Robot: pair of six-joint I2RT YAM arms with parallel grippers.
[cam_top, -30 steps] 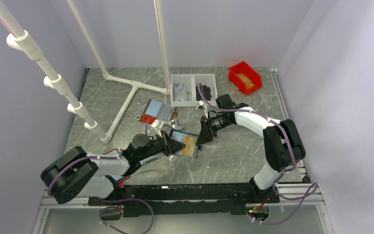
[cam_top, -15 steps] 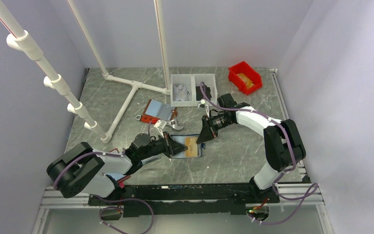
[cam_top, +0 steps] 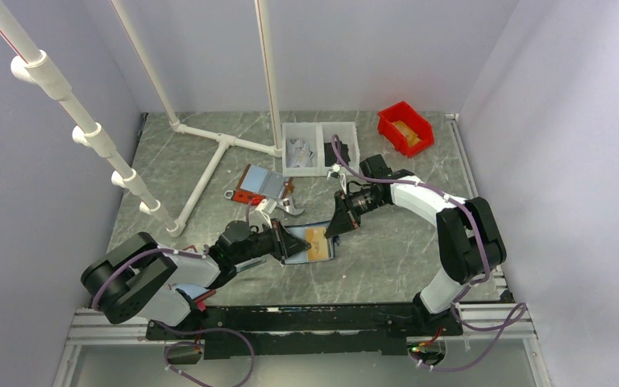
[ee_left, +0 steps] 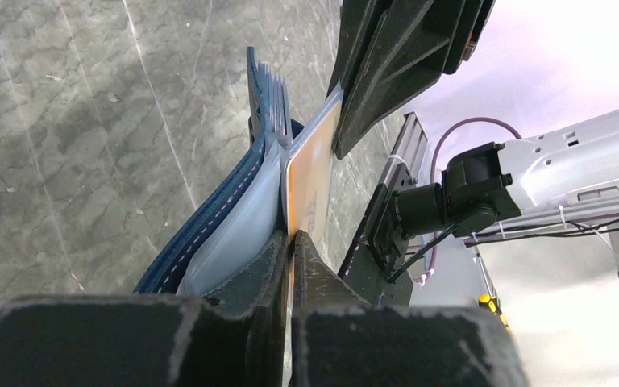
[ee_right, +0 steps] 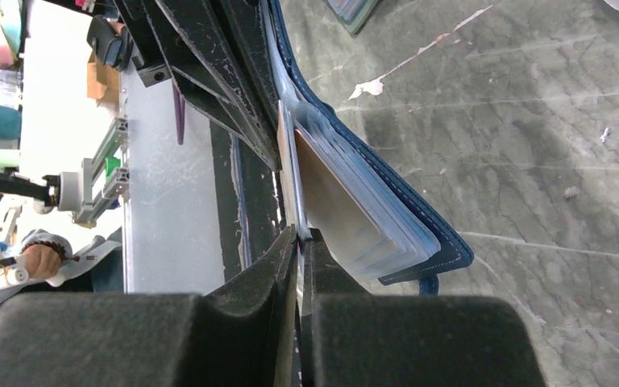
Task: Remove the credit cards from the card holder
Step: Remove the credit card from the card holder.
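The navy card holder (cam_top: 297, 244) is held just above the table centre, its light blue pockets (ee_left: 234, 218) fanned open. The tan credit card (cam_top: 317, 240) sticks out of it. It also shows in the left wrist view (ee_left: 310, 181) and the right wrist view (ee_right: 326, 189). My left gripper (cam_top: 288, 243) is shut on the tan card's left edge. My right gripper (cam_top: 336, 227) is shut on the tan card's far corner (ee_right: 298, 235). The black card is hidden.
A red-edged holder (cam_top: 258, 184) lies behind, with an adjustable wrench (cam_top: 284, 208) beside it. Two white bins (cam_top: 306, 149), a red bin (cam_top: 405, 127) and a white pipe frame (cam_top: 209, 165) stand at the back.
The holder has swung square between the two grippers and shifted slightly right. The left arm has pushed forward. The left gripper has stayed shut and the right has closed.
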